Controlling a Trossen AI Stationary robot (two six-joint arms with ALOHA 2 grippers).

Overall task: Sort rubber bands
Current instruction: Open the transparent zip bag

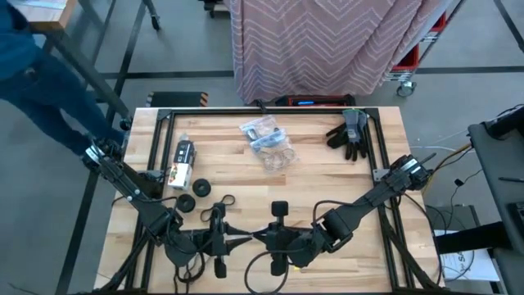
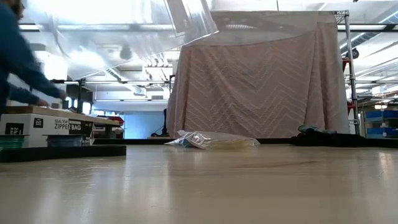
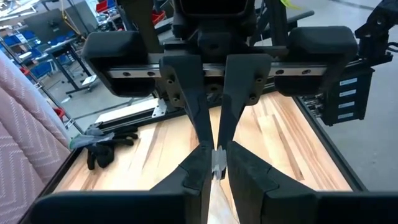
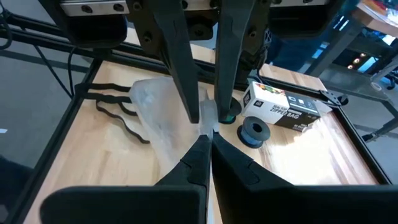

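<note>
Near the table's front edge my left gripper (image 1: 244, 238) and my right gripper (image 1: 260, 238) face each other tip to tip, both raised off the table. Both are shut on a small clear plastic bag (image 4: 158, 109), which hangs between and below them. Black rubber bands (image 1: 225, 201) lie flat on the wood just beyond the grippers, and the right wrist view shows them again (image 4: 118, 109). Farther back, crinkly clear bags (image 1: 266, 139) rest on the table with something blue inside. My left gripper pinches an edge of the clear bag (image 4: 202, 112) between its two fingertips, coming nearly level from the table's left. The bag hangs below, clear of the table. My right gripper pinches the same bag's edge (image 3: 217, 163) at its fingertips, coming from the table's right and slanting slightly down, right against the left fingertips.
A zipper-bag box (image 1: 180, 164) and two dark rolls (image 1: 193, 197) lie at the left. Dark grey gloves (image 1: 350, 135) sit at the far right. A black frame rail (image 1: 262, 109) borders the table. A person (image 1: 33, 74) stands beyond the far left corner.
</note>
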